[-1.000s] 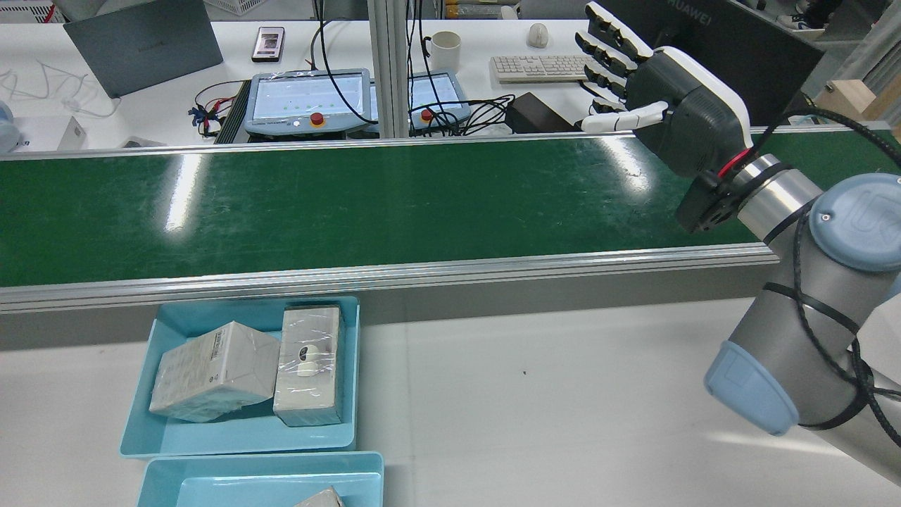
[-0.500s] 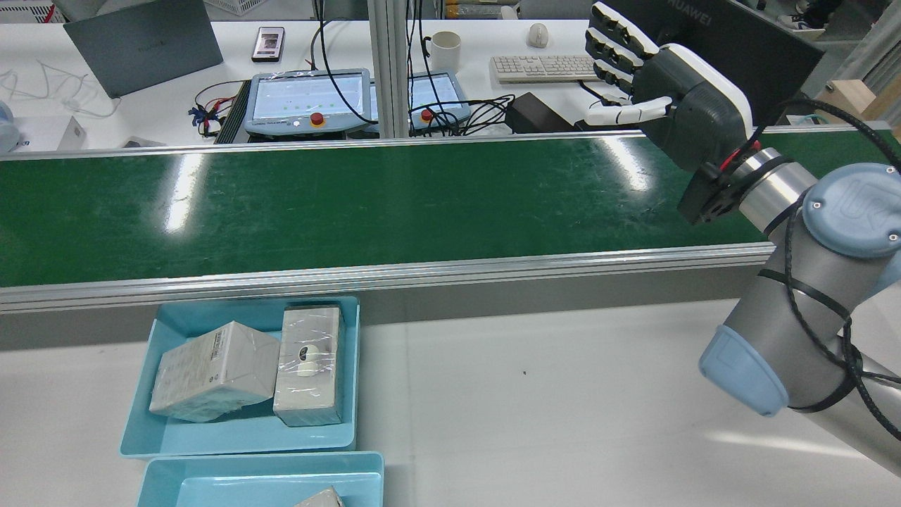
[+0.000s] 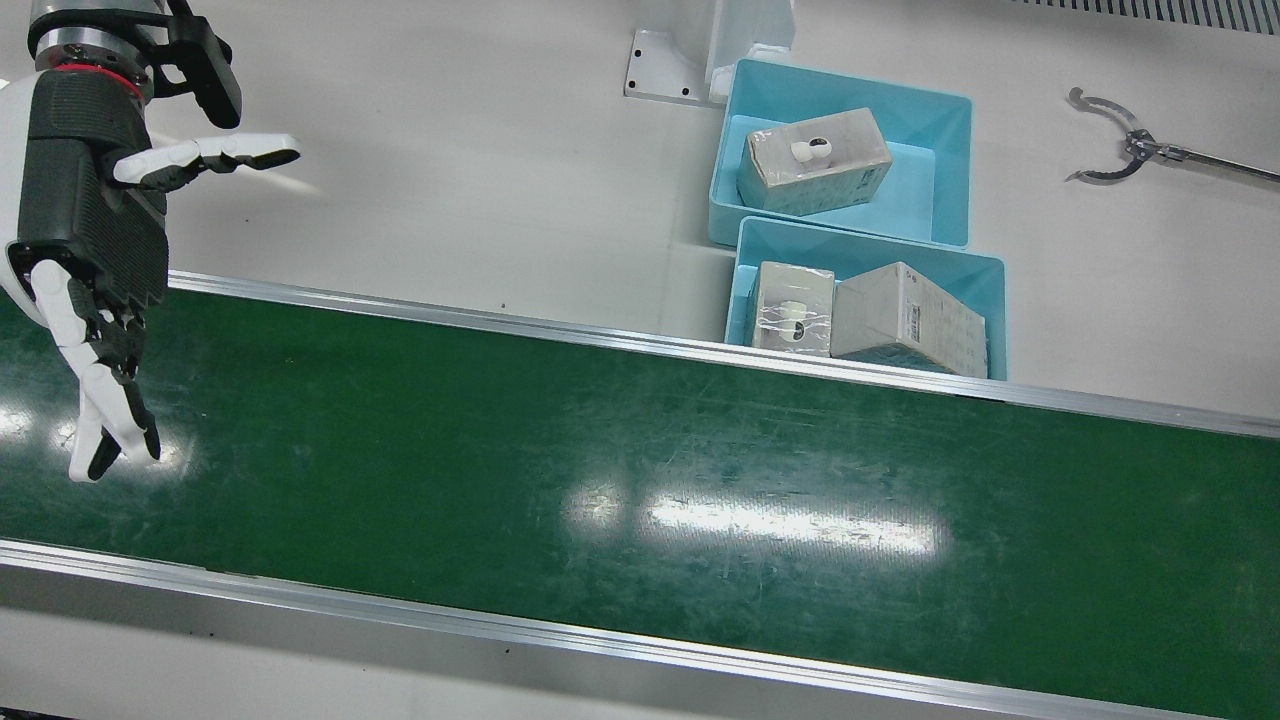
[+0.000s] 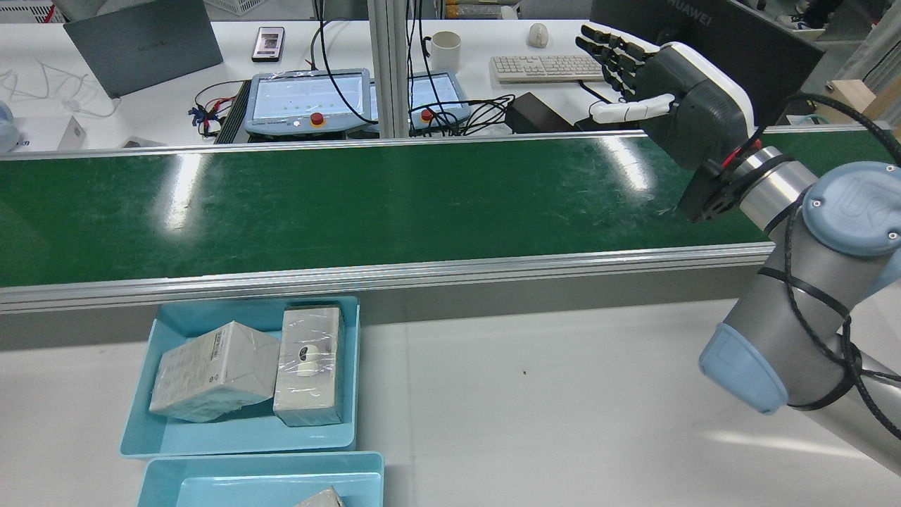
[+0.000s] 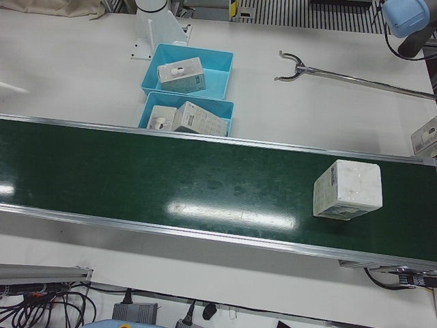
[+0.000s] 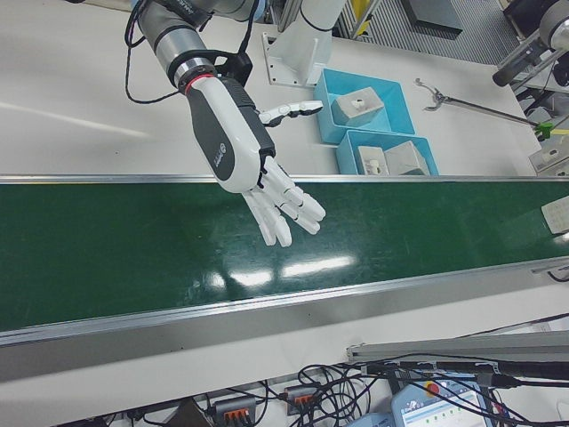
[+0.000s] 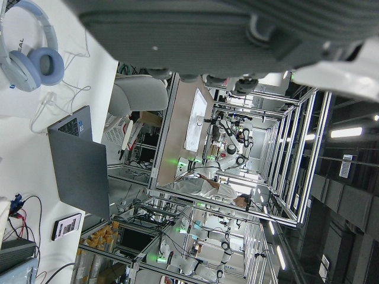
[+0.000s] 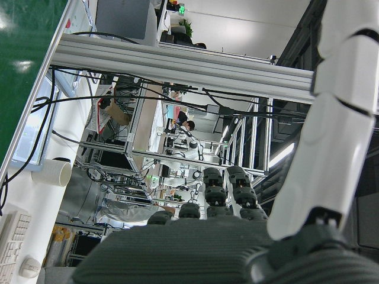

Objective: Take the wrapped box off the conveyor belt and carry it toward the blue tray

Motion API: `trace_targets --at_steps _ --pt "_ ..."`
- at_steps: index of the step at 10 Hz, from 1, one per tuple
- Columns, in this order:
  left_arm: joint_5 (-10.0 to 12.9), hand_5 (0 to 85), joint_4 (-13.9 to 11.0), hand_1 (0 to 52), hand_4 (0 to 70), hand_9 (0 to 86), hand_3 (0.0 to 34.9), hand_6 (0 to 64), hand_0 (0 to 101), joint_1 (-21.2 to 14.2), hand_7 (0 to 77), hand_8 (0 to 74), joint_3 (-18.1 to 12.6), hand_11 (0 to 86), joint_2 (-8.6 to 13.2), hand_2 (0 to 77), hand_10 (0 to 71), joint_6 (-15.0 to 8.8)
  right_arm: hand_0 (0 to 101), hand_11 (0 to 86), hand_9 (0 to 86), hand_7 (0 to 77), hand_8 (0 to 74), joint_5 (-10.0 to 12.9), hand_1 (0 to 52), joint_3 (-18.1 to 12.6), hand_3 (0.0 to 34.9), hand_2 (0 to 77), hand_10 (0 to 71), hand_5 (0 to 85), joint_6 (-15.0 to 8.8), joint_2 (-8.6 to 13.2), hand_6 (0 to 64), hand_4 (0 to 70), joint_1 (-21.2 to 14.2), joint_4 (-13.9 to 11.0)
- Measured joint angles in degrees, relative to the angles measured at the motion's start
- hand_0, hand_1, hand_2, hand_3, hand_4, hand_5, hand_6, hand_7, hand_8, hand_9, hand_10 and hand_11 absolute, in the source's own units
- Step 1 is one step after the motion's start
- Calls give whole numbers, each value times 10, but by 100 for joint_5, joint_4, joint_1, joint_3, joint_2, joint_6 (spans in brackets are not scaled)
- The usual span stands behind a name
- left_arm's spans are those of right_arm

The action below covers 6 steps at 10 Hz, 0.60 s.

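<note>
The wrapped box, white under clear film, lies on the green belt and shows in the left-front view, toward the belt's right end there, and at the right-front view's right edge. My right hand is open with fingers spread, hanging above the belt far from the box; it shows again as the right hand at the front view's left edge and as the right hand. Two blue trays beside the belt hold other wrapped boxes. My left hand shows only as a palm with nothing in it.
A metal reaching claw lies on the white table past the trays. Beyond the belt's far rail stands a desk with control pendants, a keyboard and a mug. Another small box sits at the left-front view's right edge.
My right hand has drifted slightly. The trays and boxes are unchanged.
</note>
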State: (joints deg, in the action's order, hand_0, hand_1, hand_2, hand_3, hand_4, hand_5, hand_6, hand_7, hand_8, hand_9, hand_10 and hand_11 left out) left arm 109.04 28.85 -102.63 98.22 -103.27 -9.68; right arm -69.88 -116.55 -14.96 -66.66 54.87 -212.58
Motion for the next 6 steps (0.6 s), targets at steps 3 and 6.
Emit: trace_targets --at_steps 3,6 --pt "0 11 0 0 0 0 0 0 0 0 0 0 0 0 0 5 0 0 427 16 16 87 0 0 93 1 1 114 0 76 1 -21 22 125 12 5" --pt "0 11 0 0 0 0 0 0 0 0 0 0 0 0 0 5 5 0 426 11 33 109 22 -4 87 10 2 125 5 93 1 -30 49 131 -4 6"
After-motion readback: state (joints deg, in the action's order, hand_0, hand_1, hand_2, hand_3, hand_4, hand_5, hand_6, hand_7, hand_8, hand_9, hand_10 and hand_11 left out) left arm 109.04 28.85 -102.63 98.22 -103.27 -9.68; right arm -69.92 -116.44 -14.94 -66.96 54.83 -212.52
